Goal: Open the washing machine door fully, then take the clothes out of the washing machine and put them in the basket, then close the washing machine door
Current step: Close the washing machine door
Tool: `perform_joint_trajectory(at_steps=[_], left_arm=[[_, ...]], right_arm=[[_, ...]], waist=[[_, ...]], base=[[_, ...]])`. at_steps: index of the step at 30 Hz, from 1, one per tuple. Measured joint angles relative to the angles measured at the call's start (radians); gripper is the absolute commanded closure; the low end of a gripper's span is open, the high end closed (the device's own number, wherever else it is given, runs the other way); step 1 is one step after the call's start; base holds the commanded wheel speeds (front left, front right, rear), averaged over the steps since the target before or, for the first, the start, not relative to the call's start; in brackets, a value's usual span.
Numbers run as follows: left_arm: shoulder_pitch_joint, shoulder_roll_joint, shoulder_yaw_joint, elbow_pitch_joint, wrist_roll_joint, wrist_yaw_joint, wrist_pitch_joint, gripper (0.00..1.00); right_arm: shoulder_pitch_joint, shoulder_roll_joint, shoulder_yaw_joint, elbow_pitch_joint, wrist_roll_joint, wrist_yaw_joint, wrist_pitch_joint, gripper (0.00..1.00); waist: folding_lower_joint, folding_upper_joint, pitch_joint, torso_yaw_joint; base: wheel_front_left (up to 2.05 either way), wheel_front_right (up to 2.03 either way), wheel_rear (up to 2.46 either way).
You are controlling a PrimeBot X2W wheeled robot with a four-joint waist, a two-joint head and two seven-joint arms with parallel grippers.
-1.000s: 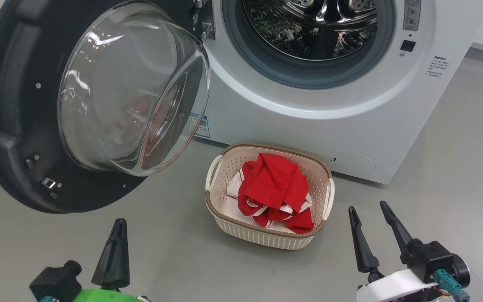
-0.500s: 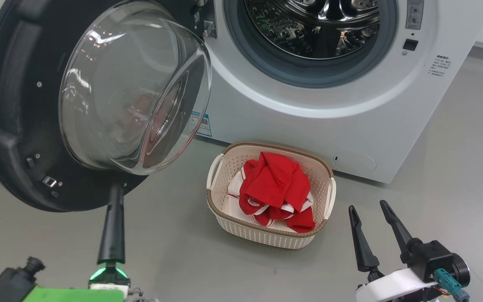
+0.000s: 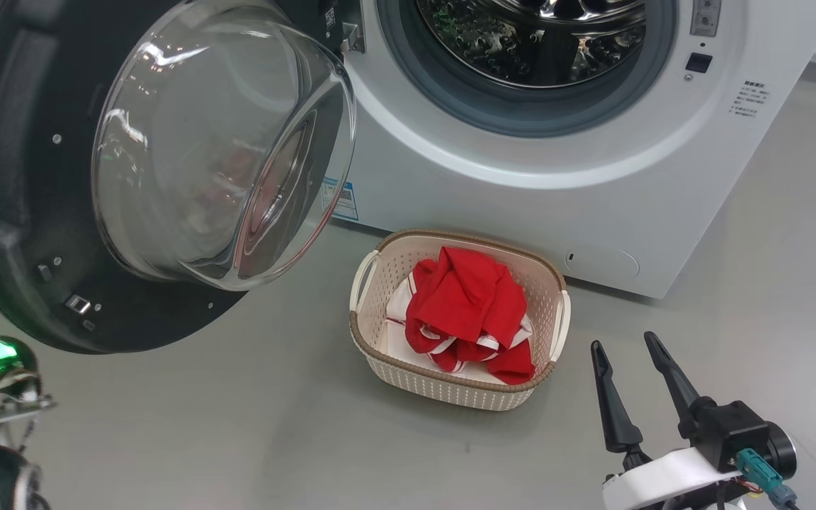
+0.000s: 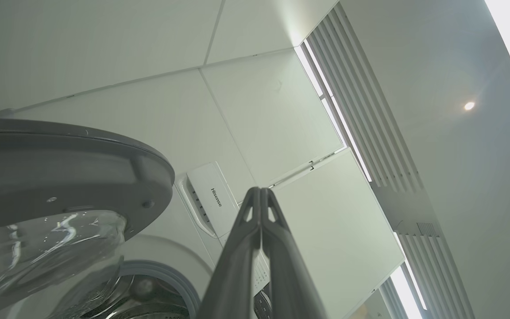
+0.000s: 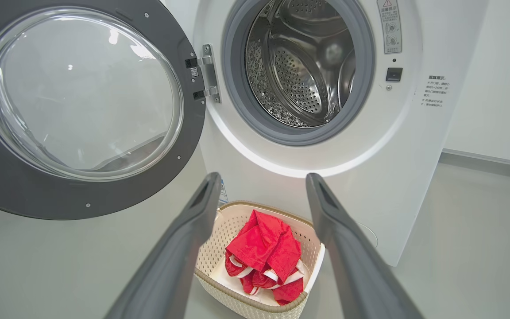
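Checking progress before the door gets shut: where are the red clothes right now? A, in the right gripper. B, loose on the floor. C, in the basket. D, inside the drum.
C: the red clothes lie heaped in the basket, and the drum shows bare steel.

grey floor (image 3: 238,425), basket (image 3: 450,393) and washing machine (image 3: 521,212) on it

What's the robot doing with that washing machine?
It is emptying the washing machine. The drum looks empty and the red clothes lie in the basket on the floor. The door stands wide open, not yet closed. The right gripper is open and holds nothing; the left gripper is shut, near the door.
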Motion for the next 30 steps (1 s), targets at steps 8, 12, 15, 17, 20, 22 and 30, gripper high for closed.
perform_joint_trajectory(at_steps=[8, 12, 15, 17, 20, 22, 30], left_arm=[[-0.119, 0.127, 0.175, 0.138, -0.090, 0.009, 0.039, 1.00], [-0.151, 0.211, 0.222, 0.268, -0.118, 0.069, 0.076, 1.00], [-0.183, 0.249, 0.234, 0.370, -0.134, 0.109, 0.099, 1.00], [-0.206, 0.266, 0.235, 0.431, -0.145, 0.140, 0.115, 1.00], [-0.239, 0.282, 0.237, 0.520, -0.185, 0.176, 0.136, 1.00], [-0.259, 0.288, 0.242, 0.572, -0.200, 0.195, 0.146, 1.00], [-0.293, 0.310, 0.212, 0.735, -0.238, 0.222, 0.212, 1.00]], right_arm=[[-0.019, -0.001, -0.004, -0.006, -0.011, -0.007, 0.000, 0.00], [-0.034, -0.002, -0.004, -0.006, -0.020, -0.007, 0.000, 0.00], [-0.036, -0.005, -0.010, -0.005, -0.020, -0.007, 0.000, 0.00], [-0.036, -0.006, -0.011, -0.005, -0.020, -0.006, 0.000, 0.00], [-0.037, -0.007, -0.011, -0.004, -0.020, -0.006, 0.000, 0.00], [-0.038, -0.007, -0.006, -0.003, -0.026, 0.003, 0.000, 0.00], [-0.058, -0.008, 0.003, 0.011, -0.029, 0.015, 0.000, 0.00]], waist=[[0.0000, 0.0000, 0.030, 0.000], [0.0000, 0.0000, 0.044, -0.006], [0.0000, 0.0000, 0.051, -0.011], [0.0000, 0.0000, 0.053, -0.013], [0.0000, 0.0000, 0.057, -0.015], [0.0000, 0.0000, 0.059, -0.018], [0.0000, 0.0000, 0.064, -0.042]], base=[[0.00, 0.00, 0.00], [0.00, 0.00, 0.00], [0.00, 0.00, 0.00], [0.00, 0.00, 0.00], [0.00, 0.00, 0.00], [0.00, 0.00, 0.00], [0.00, 0.00, 0.00]])
